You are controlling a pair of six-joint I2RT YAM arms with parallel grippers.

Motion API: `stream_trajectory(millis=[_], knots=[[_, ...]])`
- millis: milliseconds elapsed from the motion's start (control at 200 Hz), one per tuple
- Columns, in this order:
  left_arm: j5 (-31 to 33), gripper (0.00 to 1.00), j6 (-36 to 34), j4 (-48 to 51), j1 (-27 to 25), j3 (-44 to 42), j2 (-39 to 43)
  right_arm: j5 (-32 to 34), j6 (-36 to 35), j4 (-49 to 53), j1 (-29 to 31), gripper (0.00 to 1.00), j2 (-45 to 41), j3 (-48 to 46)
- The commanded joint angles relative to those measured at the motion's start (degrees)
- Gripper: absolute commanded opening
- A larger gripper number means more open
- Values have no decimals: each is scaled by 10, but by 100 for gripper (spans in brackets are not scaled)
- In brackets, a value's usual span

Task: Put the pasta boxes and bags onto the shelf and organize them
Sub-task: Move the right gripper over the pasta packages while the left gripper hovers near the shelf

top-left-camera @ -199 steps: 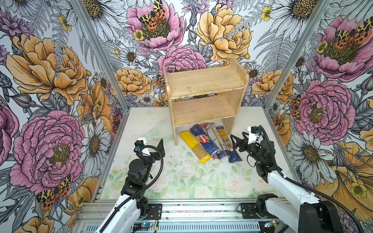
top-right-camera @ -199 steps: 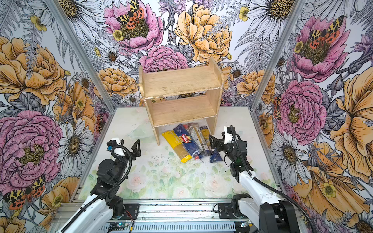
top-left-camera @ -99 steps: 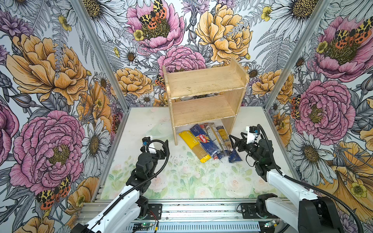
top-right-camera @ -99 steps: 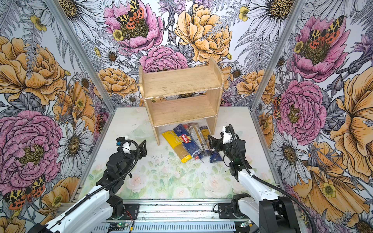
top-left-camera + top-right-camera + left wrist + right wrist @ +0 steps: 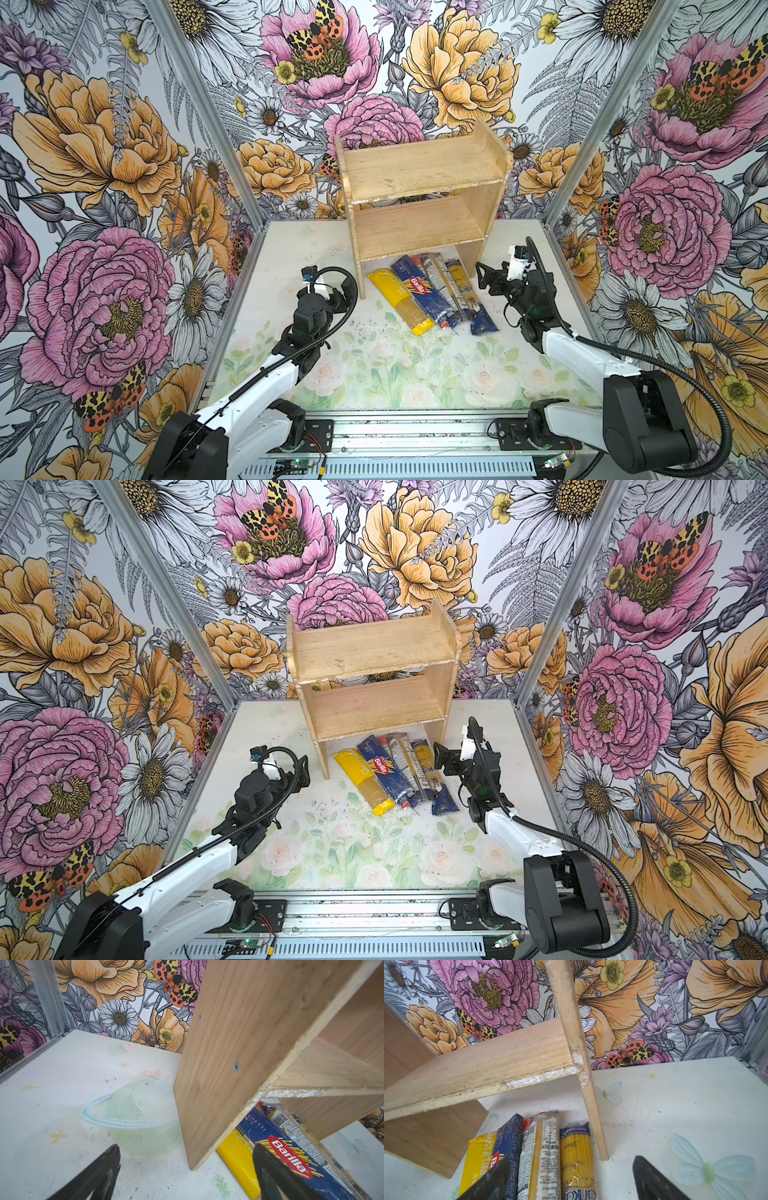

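Five spaghetti packs (image 5: 432, 297) lie side by side on the table (image 5: 374, 365), far ends pointing under the shelf (image 5: 419, 224), slightly slanted. Blue box (image 5: 419, 291) says Barilla, Spaghetti n.5. Left gripper (image 5: 338, 293) and right gripper (image 5: 484, 276) both gape, empty.

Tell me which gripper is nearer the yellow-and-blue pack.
Right. The right gripper hovers open just beside the yellow-and-blue pack; the left gripper is beyond the yellow pack at the row's other end, outside the shelf side panel.

Wooden shelf (image 5: 424, 178) stands upright at 12 o'clock. Five spaghetti packs (image 5: 437, 277) lie flat, side by side, half under its lower tier, pointing 5 o'clock; yellow pack (image 5: 397, 299) at their 9 o'clock end, Barilla box (image 5: 420, 289) beside it.
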State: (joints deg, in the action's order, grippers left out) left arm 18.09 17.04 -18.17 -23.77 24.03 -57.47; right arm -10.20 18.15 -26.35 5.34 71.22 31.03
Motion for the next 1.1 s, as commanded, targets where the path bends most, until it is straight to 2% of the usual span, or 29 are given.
stream_trajectory(millis=[0, 320, 585, 781, 1096], knots=[[15, 99, 3, -18, -1, 27, -16, 5, 10, -13, -16, 93, 19, 27], [5, 99, 30, -44, -2, 10, -56, -37, 11, -13, -15, 93, 14, 3], [12, 99, 41, -55, -13, -15, -57, -24, 15, -13, 2, 92, 10, -20], [18, 99, 42, -55, -15, -22, -54, 12, 22, -13, 3, 92, 10, -29], [11, 99, 48, -54, -16, -26, -68, -90, 28, -13, 12, 91, 54, -16]])
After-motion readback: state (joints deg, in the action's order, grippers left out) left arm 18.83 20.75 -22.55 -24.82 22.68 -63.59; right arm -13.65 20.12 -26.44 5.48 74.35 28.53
